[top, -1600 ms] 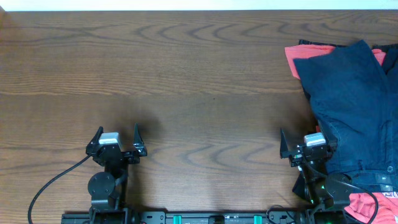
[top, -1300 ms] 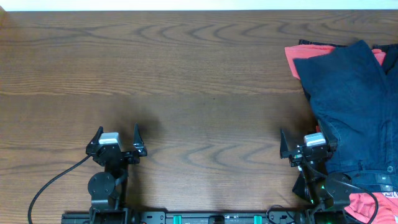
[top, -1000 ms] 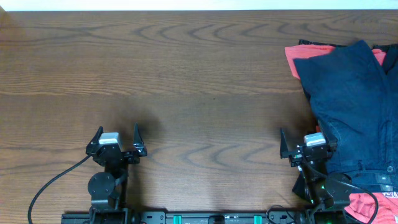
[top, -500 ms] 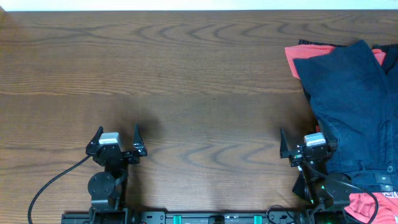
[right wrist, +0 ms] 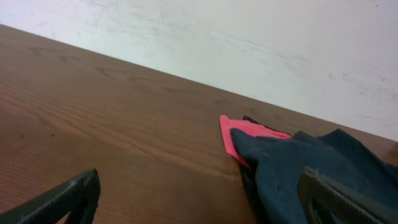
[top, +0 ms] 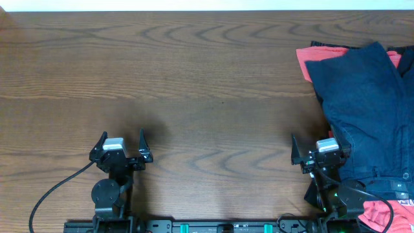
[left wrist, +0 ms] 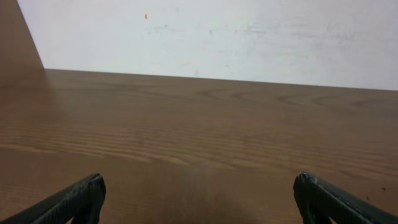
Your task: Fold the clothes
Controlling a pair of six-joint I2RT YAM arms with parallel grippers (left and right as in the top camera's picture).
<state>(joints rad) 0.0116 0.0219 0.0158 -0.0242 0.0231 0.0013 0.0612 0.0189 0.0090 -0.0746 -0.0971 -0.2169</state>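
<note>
Left gripper (top: 122, 134), 7 o'clock of table (top: 194, 77): jaws spread to full width, nothing between them, only bare wood ahead in wrist view. Right gripper (top: 313, 136), 5 o'clock: likewise wide apart and empty, parked just beside heap's near-left edge; contact with cloth not resolvable from overhead. Clothes (top: 381, 152): unfolded heap along right side, 2 to 5 o'clock, partly out of frame; navy garment (top: 362, 97) on top, coral-red pieces (top: 310, 58) showing beneath at 2 o'clock and again at 5 o'clock by right arm's base (top: 343, 202). Progress, as judged: nothing folded, first pick pending. Hazards, as judged. One: pinching through navy layer into coral layer below, hence hauling two garments to centre together; cause, overlapping layers with no visible gap. Two: fabric catching on first lift; cause, heap lying against or over right arm's base, which of the two not resolvable. Three: heap slipping off table under sideways tug; cause, limp cloth running past frame's right side, table's edge there unseen. Four: garment bunching instead of spreading; cause, left gripper well apart from heap, off toward 9 o'clock of it, leaving one-handed drag as likeliest opening. Five: wrong corners seized; cause, cloth crumpled, seams and outline hard to read.
</note>
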